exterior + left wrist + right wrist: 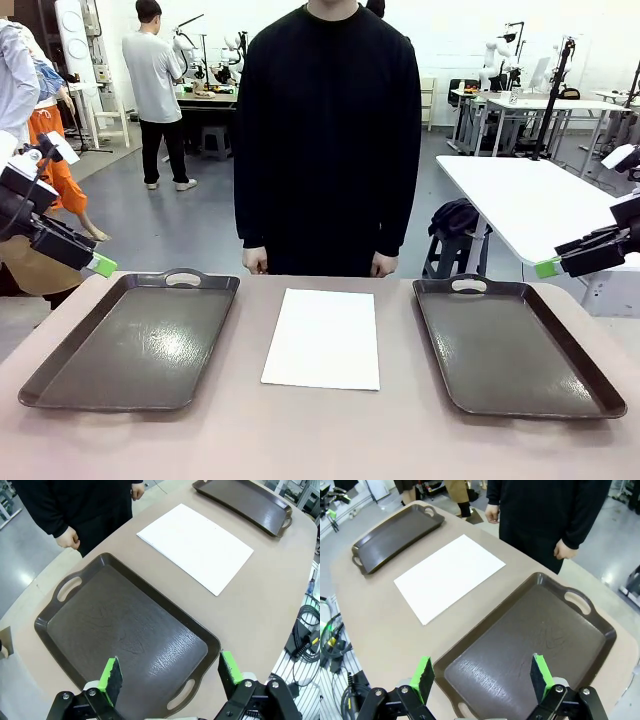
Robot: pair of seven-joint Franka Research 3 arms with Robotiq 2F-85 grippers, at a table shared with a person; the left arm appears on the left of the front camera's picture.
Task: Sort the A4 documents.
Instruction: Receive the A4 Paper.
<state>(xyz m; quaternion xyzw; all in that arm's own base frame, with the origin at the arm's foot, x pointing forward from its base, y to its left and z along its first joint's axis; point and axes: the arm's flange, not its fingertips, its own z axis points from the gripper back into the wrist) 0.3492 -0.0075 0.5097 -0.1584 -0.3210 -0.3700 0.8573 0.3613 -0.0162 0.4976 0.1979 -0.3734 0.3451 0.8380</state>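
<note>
A white stack of A4 documents (323,338) lies flat in the middle of the table, between two dark brown trays; the same sheets (195,546) (449,574) show in both wrist views. My left gripper (100,265) hangs open above the table's left edge, over the near end of the left tray (125,635), fingers (111,676) wide apart with nothing between them. My right gripper (546,268) hovers open at the right edge, above the right tray (530,645), also holding nothing. Both are well clear of the paper.
The left tray (135,342) and right tray (512,345) hold nothing. A person in a black top (325,140) stands at the far side, hands (256,262) hanging at the table edge. Cables (305,630) lie on the floor beside the table.
</note>
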